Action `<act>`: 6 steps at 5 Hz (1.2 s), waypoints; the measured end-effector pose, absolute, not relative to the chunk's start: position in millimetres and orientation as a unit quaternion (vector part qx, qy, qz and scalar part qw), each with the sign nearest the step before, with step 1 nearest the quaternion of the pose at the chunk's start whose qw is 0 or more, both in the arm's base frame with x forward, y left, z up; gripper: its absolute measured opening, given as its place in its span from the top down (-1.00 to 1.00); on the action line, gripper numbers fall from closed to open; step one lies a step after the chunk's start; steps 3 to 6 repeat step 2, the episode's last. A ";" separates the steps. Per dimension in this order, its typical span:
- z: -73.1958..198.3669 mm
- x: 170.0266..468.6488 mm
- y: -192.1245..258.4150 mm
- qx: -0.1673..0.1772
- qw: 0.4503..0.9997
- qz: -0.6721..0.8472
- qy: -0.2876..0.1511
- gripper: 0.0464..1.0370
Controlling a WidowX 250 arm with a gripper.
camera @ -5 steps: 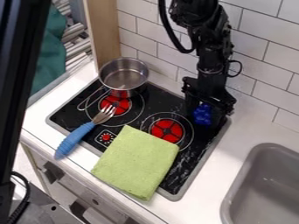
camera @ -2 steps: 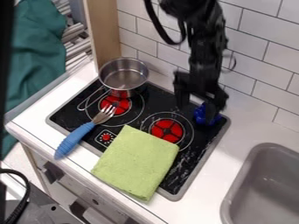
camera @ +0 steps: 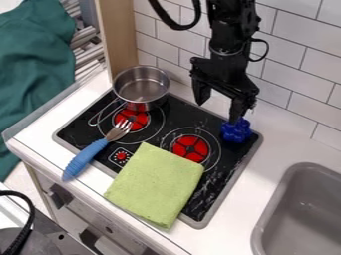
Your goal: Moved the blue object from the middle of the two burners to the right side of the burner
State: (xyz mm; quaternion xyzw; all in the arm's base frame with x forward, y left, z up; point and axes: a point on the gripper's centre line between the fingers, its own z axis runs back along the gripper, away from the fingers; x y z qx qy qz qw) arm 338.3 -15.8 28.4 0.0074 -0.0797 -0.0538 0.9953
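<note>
While the pot stands upright, the blue object sits beside a burner

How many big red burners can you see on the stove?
2. One burner is in front of the pot, by the fork; the other burner is between the green cloth and the blue object. The cloth might hide more.

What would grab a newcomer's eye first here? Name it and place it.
Probably the bright green cloth, spread over the stove's front edge. Next, perhaps, the vivid red burner just behind it, and the lumpy blue object at the stove's back right corner, with the black robot arm hanging over that corner.
</note>
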 end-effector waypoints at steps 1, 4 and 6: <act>27.8 335.3 -16.0 0.004 0.997 -0.034 -0.072 -0.93; 28.3 332.9 -17.2 -0.003 0.998 -0.004 -0.064 -0.93; 28.3 332.9 -17.2 -0.003 0.998 -0.004 -0.064 -0.93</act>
